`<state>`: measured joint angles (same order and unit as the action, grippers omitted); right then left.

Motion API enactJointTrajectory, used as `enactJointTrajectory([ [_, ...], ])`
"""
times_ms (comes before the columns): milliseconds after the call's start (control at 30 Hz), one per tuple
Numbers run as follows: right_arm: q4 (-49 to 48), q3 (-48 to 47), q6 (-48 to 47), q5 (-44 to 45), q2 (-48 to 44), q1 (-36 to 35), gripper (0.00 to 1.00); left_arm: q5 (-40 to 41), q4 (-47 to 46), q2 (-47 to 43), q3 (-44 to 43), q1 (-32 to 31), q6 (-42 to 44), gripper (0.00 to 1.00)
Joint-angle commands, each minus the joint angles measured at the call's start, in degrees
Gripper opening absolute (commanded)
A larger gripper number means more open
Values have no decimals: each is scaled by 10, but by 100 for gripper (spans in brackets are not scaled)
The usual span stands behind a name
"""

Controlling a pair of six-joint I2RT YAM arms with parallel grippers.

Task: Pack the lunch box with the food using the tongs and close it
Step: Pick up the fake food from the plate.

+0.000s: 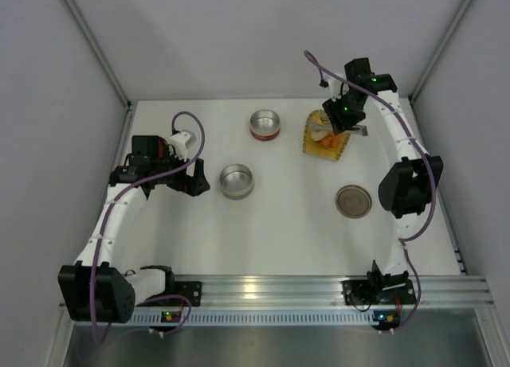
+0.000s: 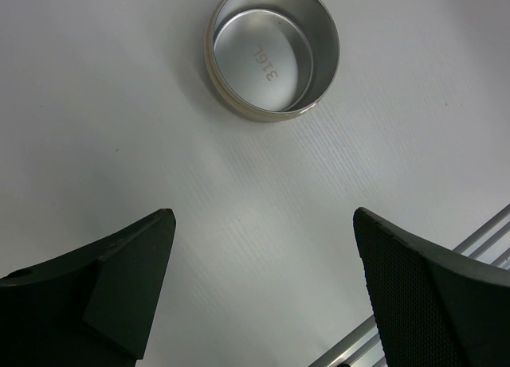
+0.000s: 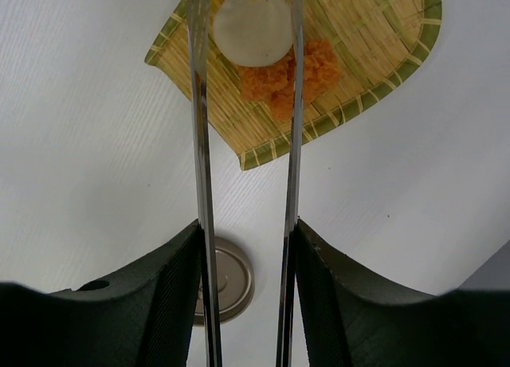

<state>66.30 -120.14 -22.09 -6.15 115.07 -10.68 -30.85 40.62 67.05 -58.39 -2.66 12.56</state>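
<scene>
At the bottom of the top view, an aluminium rail (image 1: pixel 263 291) carries both arm bases. Up and to the left, the left gripper (image 1: pixel 190 181) hangs over the white table (image 1: pixel 287 232) with its fingers spread wide and nothing between them. Just beyond it stands an empty round steel tin (image 2: pixel 271 48), near the frame centre in the top view. At centre right lies a flat round lid (image 1: pixel 354 201), well apart from that tin.

Farther up on the right sits a yellow woven tray (image 3: pixel 374 33) holding the food: a whitish lump (image 3: pixel 253 25) touching a cluster of orange chunks (image 3: pixel 287 76). The right gripper (image 3: pixel 247 228) is above the tray, its fingers clamped on the tongs (image 3: pixel 201 144). The two thin arms run up either side of the lump; contact cannot be told. At upper centre, a red-banded tin (image 1: pixel 264 124) stands left of the tray.
</scene>
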Motion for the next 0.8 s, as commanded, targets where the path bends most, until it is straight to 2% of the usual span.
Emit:
enactJointTrajectory([
  [0, 35, -31, -6, 16, 8, -16, 47, -11, -4, 2, -20, 4, 7, 98],
  [400, 44, -31, -5, 32, 28, -22, 48, -10, -7, 2, -17, 4, 7, 98],
  [767, 52, -32, -16, 48, 18, -29, 36, -6, -10, 4, -16, 4, 5, 98],
])
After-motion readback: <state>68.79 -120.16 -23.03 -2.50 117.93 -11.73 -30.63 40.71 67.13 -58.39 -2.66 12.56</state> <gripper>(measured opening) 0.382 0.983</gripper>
